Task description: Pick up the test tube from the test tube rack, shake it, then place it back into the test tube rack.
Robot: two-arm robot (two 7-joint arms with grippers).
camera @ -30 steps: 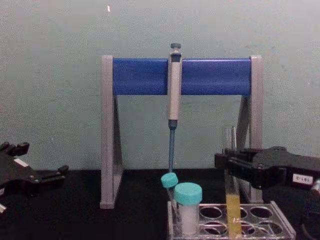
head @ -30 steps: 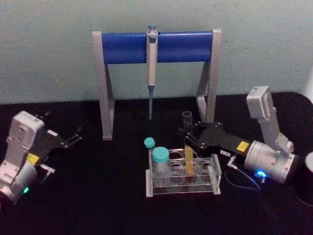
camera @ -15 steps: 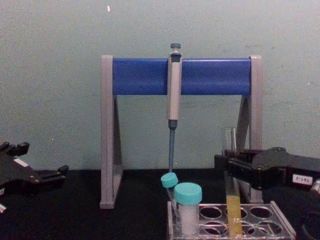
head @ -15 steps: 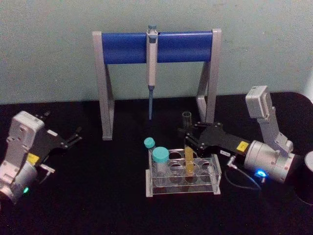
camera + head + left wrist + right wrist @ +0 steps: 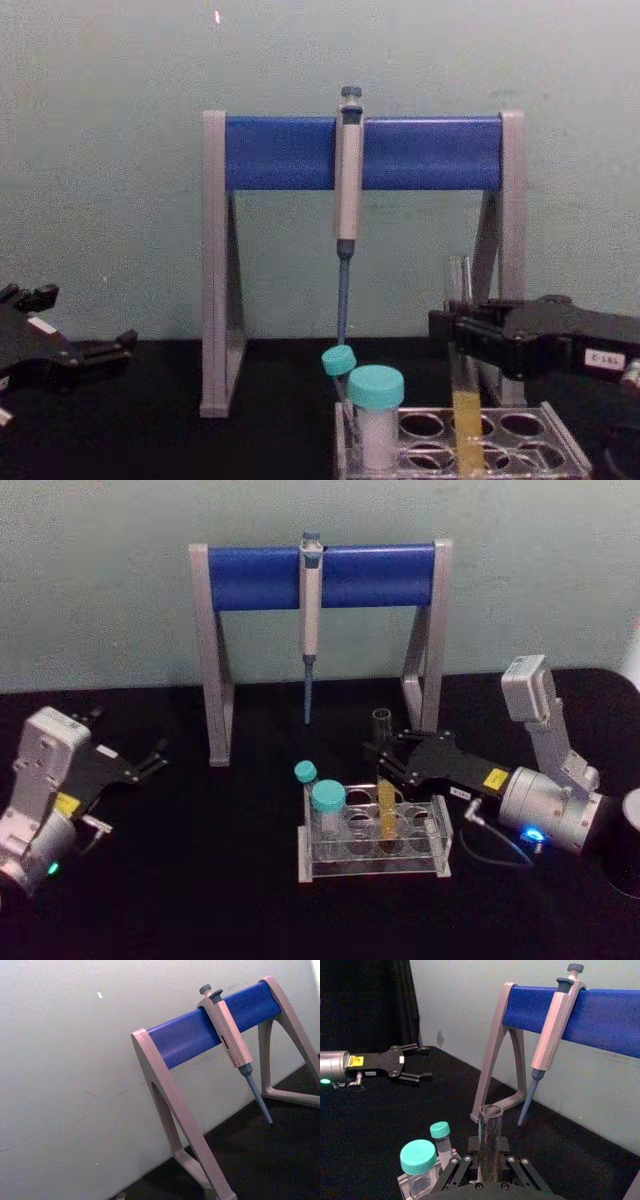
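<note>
Black desk [image 5: 200,890] is backed by a pale wall. The test tube [image 5: 386,815] is stood upright in the test tube rack [image 5: 370,869], clamped above the rack by the right end effector [image 5: 384,764]. The left end effector [image 5: 157,759] is parked far left, with its fingers apart.

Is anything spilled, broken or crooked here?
Nothing spilled or broken. The right gripper holds the test tube upright in the test tube rack; the small teal-capped vial leans slightly. The left gripper waits open at the left.
</note>
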